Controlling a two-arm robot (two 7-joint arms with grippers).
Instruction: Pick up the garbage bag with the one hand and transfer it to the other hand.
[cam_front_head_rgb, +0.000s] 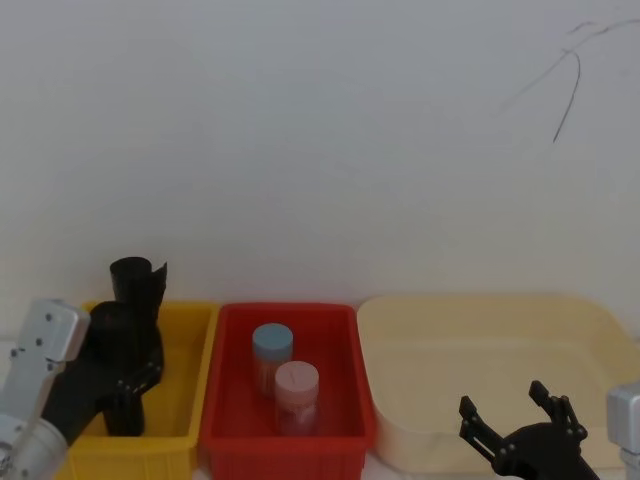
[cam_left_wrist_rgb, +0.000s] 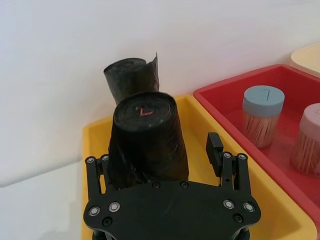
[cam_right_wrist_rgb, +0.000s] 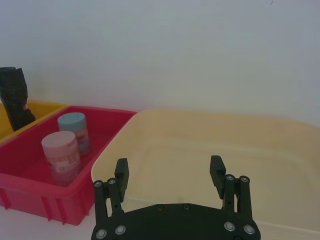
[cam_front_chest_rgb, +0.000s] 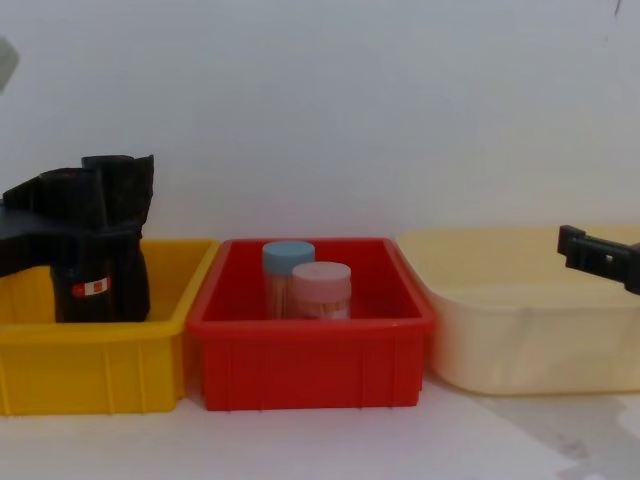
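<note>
A: Bag?
B: Garbage bag upright, yellow bin's left side. Label visible from the chest; the left wrist view shows a finger gap, left gripper open astride it.
A: Right?
B: Right gripper spread, cream tub's front edge.

The left gripper and right gripper are black.

**Garbage bags: two rolls, upright**

Black rolled plastic cylinders, the garbage bags, with a red-and-white label band low on the side of one. They stand upright in the yellow bin. Left hand straddles one, fingers spread. Right hand is well apart, fingers spread.
</note>
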